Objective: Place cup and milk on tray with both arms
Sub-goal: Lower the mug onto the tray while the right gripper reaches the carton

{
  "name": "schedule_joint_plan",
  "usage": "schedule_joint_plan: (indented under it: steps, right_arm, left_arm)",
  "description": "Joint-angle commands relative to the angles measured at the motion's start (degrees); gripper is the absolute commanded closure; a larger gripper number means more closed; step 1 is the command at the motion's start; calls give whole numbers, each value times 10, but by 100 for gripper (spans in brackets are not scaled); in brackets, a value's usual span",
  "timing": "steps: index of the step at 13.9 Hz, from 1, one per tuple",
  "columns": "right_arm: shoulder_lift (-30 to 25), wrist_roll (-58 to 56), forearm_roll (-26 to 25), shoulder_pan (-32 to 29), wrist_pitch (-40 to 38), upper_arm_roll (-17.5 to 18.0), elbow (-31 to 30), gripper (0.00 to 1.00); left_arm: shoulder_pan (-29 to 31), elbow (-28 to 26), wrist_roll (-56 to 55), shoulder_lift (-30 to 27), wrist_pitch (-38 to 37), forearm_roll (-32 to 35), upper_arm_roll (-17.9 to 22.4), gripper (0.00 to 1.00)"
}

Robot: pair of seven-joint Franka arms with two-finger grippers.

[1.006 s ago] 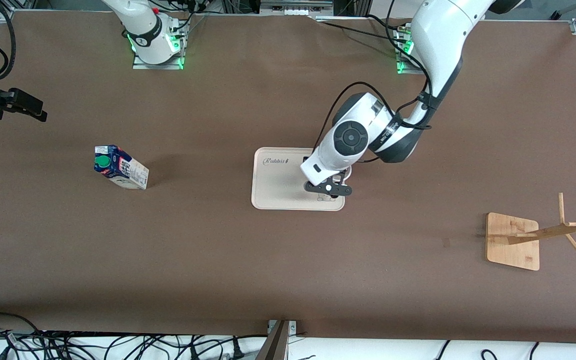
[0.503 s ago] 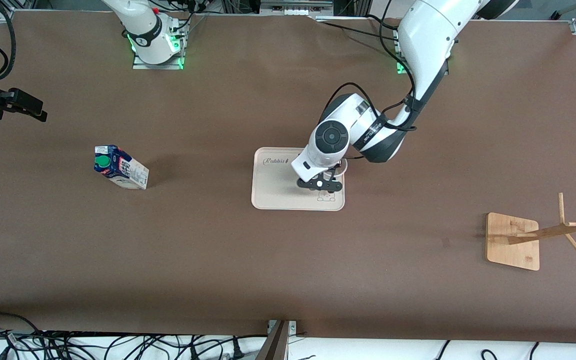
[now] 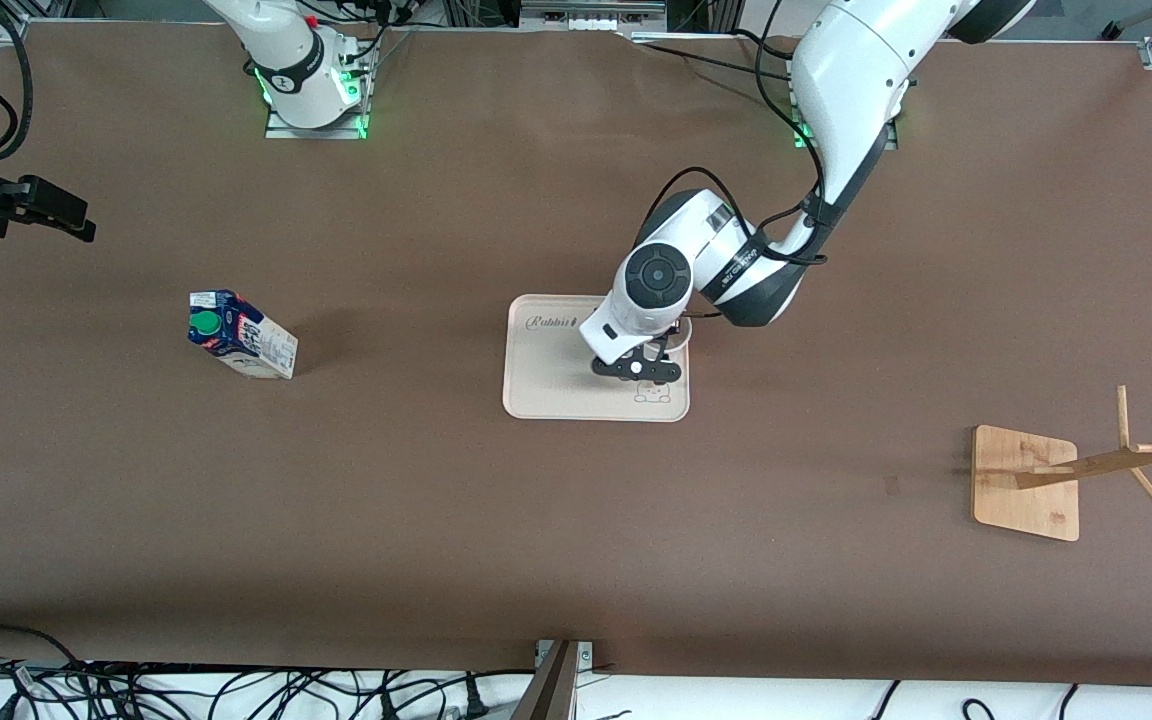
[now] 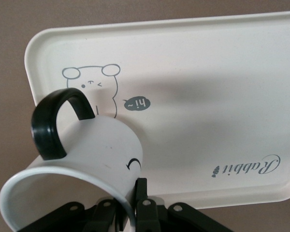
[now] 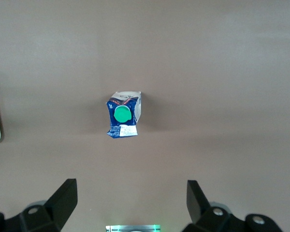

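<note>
The right gripper [image 5: 130, 205] waits high above the right arm's end of the table, fingers wide apart, with the milk [image 3: 241, 335] standing upright on the bare table below it, well apart from the tray [image 3: 556, 385]. That carton looks light and its card walls would likely dent, so a gentle pinch across its flat sides below the cap seems the best hold. The left gripper [image 4: 130, 208] hangs over the tray, clamped on the rim of the tilted cup [image 4: 84, 162], which looks hard, smooth and breakable.
</note>
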Motion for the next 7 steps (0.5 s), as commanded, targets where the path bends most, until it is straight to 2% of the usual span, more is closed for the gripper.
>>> schedule_joint_plan:
  steps: [1,3,4,5,6,7]
  right_arm:
    - [21,-1,-1,-7,-11,5,10,0]
    - [26,2,-13,-5,-11,7,15,0]
    - [25,-2,-14,-5,-19,8,15,0]
    - [26,-2,-9,-6,-27,8,15,0]
    - [32,0,-8,-5,-19,8,14,0]
    - [51,0,-10,-5,-19,8,15,0]
  left_arm:
    - [-10,20,-10,23,3,14,6,100]
    - [-12,21,-10,24,4,14,6,100]
    - [-12,21,-10,24,4,14,6,90]
    - [-12,27,-10,24,4,14,6,33]
    - [-12,30,-10,22,4,14,7,0]
    - [-11,32,-10,18,3,12,7,0]
